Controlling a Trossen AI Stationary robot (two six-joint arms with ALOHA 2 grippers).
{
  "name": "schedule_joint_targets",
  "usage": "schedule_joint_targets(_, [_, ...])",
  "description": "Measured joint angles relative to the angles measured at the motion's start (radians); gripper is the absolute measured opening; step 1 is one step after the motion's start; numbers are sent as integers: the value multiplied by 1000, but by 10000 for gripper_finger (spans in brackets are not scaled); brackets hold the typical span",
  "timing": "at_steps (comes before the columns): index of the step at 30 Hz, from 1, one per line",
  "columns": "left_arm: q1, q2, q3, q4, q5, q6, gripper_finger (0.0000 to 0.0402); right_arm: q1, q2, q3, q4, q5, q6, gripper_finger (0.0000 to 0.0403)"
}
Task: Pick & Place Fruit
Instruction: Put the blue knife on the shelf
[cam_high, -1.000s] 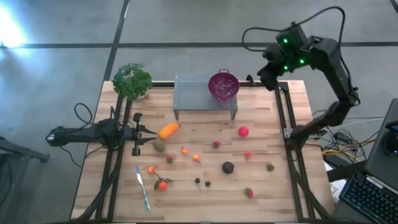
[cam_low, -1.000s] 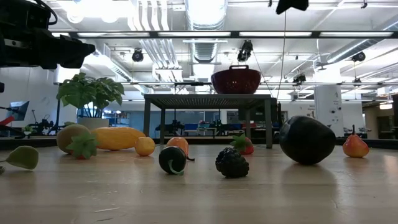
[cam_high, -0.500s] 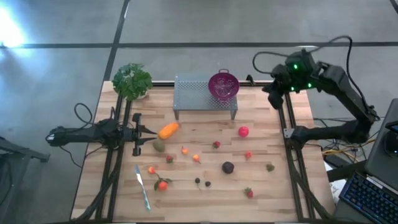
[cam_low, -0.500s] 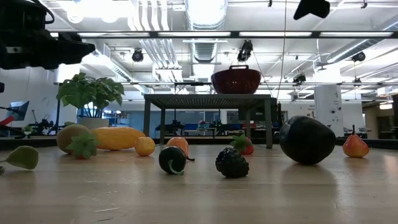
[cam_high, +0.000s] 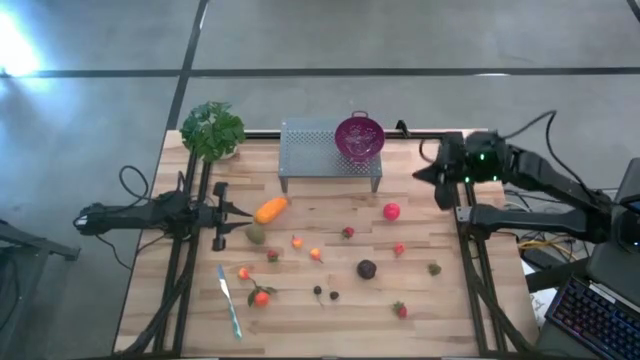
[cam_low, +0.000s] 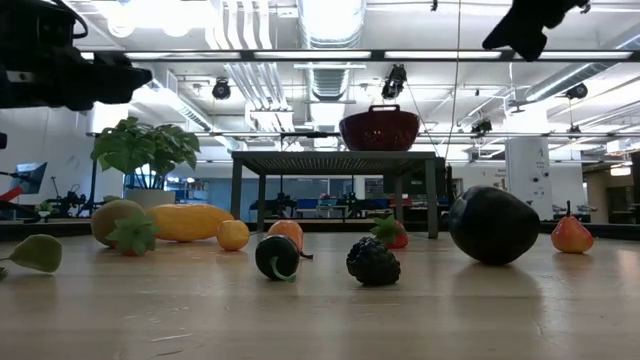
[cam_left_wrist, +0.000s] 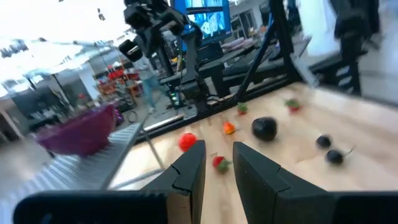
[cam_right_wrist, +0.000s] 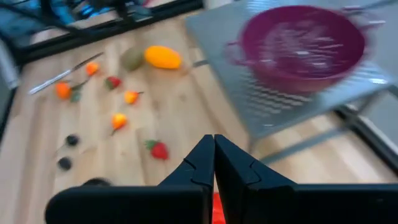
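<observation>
Small toy fruits lie scattered on the wooden table (cam_high: 430, 320). Among them are an elongated orange one (cam_high: 271, 209), an olive-green one (cam_high: 256, 234), a red ball (cam_high: 391, 211) and a dark purple ball (cam_high: 367, 269). My left gripper (cam_high: 222, 213) rests level at the table's left edge, pointing at the orange fruit. Its fingers (cam_left_wrist: 193, 171) stand slightly open with nothing between them. My right gripper (cam_high: 424, 174) hangs above the table's far right, beside the grey rack. It is shut (cam_right_wrist: 214, 158), empty and tilted down toward the fruits.
A purple colander (cam_high: 359, 137) stands on a grey perforated rack (cam_high: 318, 152) at the far middle. A leafy plant (cam_high: 212, 130) sits at the far left corner. A thin blue-handled tool (cam_high: 229, 298) lies near left. Black rails run along both side edges.
My right arm has folded down from high behind the table's far right corner. Its gripper has sunk and come toward the near edge, and now hangs beside the rack's right end, tipped less steeply. The fruits and my left gripper have stayed put.
</observation>
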Motion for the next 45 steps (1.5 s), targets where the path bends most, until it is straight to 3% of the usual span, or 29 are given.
schedule_joint_targets(3, [0, 0, 0, 2, 0, -119, 87, 91, -52, -76, 66, 33, 24, 8])
schedule_joint_targets(7, [0, 0, 0, 23, 0, -255, 87, 202, -112, -149, 66, 184, 50, 8])
schedule_joint_targets(12, [0, 0, 0, 69, 0, -315, 87, 292, -180, -205, 65, 289, 55, 8])
schedule_joint_targets(29, [0, 0, 0, 455, 1, -486, 87, 309, -263, -234, 15, 289, 74, 8])
schedule_joint_targets(36, [0, 44, 79, 397, -7, -531, 98, 309, -260, -234, 16, 288, 74, 8])
schedule_joint_targets(45, [-1, 230, 382, -116, 30, -579, 175, 309, -260, -234, 17, 288, 74, 8])
